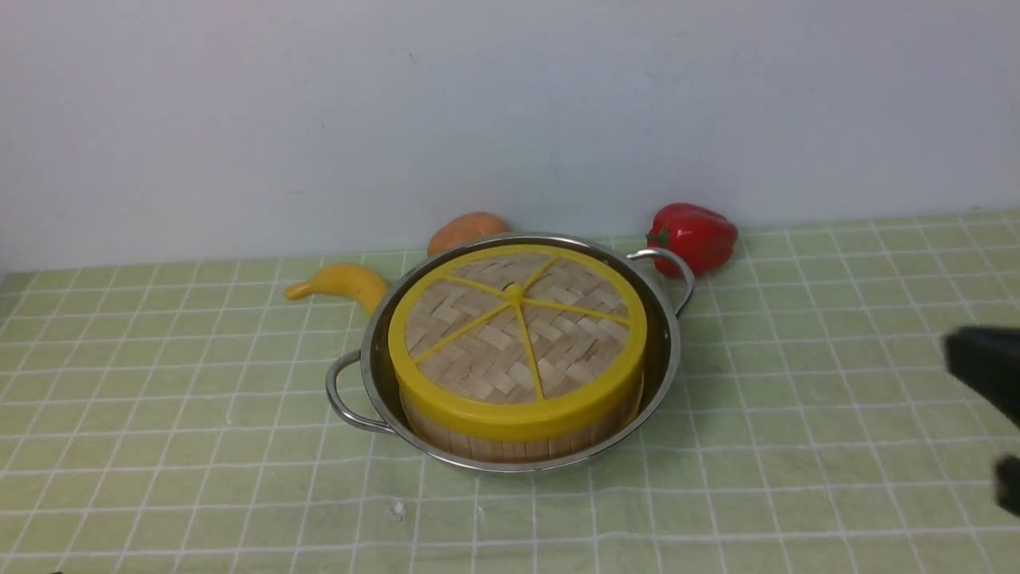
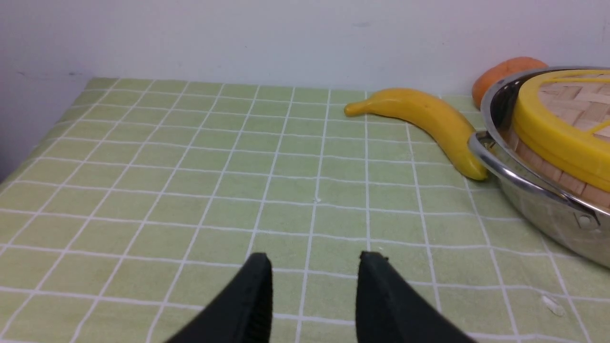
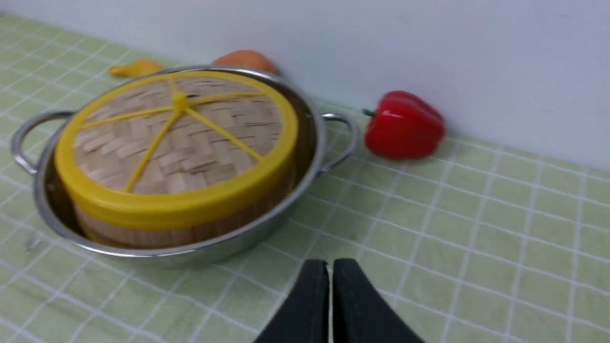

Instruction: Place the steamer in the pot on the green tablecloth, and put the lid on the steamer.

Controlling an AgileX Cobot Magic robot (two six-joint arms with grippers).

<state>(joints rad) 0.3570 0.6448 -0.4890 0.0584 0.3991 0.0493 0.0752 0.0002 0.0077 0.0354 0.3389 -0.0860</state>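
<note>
The steel pot (image 1: 668, 351) stands on the green tablecloth (image 1: 159, 446) in the middle of the front view. Inside it sits the steamer (image 1: 510, 446), with only its slat wall showing below the lid (image 1: 510, 335). The lid lies flat on the steamer, slightly tilted toward me. My left gripper (image 2: 314, 259) is open over bare cloth, well to the left of the pot (image 2: 548, 214), and holds nothing. My right gripper (image 3: 330, 262) hovers over the cloth beside the pot (image 3: 312, 143). Its fingers are almost touching, with nothing between them. My blurred black right arm (image 1: 984, 363) shows at the front view's right edge.
A yellow banana (image 1: 339, 283) lies just behind the pot's left handle. An orange-brown fruit (image 1: 466, 231) rests behind the pot against the white wall. A red bell pepper (image 1: 693, 235) lies behind the right handle. A small white scrap (image 1: 396, 509) sits on the cloth in front.
</note>
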